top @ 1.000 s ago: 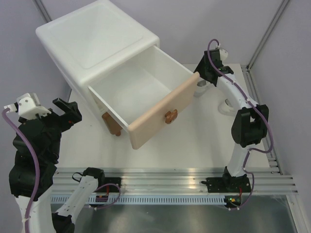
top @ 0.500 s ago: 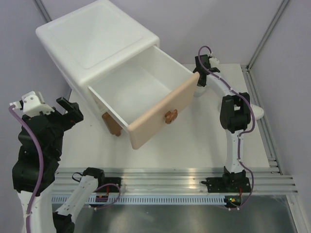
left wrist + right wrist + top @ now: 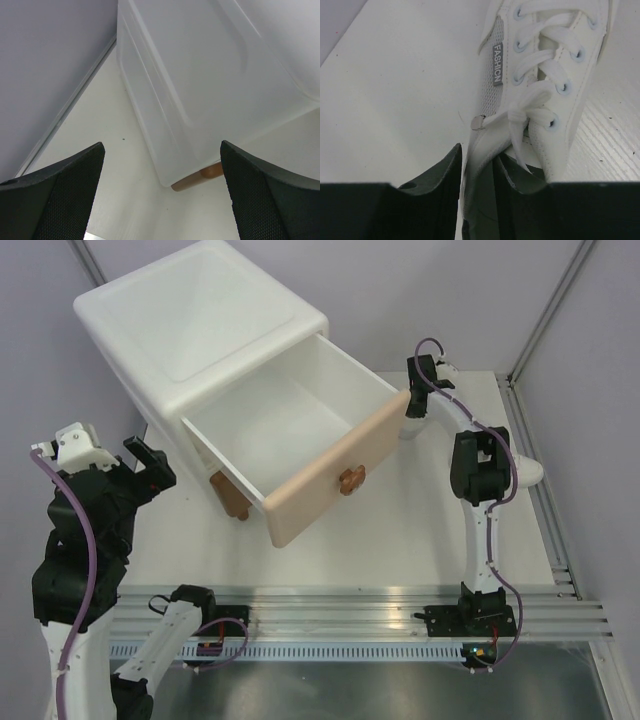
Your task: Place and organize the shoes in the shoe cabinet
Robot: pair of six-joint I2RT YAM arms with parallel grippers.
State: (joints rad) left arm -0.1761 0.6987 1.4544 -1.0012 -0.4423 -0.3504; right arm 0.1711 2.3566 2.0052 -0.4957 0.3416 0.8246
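The shoe cabinet [image 3: 200, 320] is a white rounded box with its upper drawer [image 3: 290, 425] pulled out, beige front [image 3: 325, 480] toward me. Nothing shows inside the drawer. My right gripper [image 3: 413, 412] reaches down just behind the drawer front's right end. In the right wrist view a white lace-up shoe [image 3: 540, 65] with a "FASHION" tag lies on the table. My right gripper [image 3: 477, 165] is closing on its side wall near the collar, one finger inside, one outside. A second white shoe [image 3: 528, 472] peeks out behind the right arm. My left gripper [image 3: 162, 200] is open and holds nothing.
The left gripper [image 3: 147, 465] hovers left of the cabinet, facing its side wall [image 3: 200, 75] and a brown foot [image 3: 200, 177]. A bear-shaped knob [image 3: 350, 479] sticks out of the drawer front. A metal rail [image 3: 350, 605] runs along the near table edge.
The right arm has folded in and its gripper has dropped behind the drawer front, its jaws narrowing onto the white shoe. The left arm has shifted slightly.
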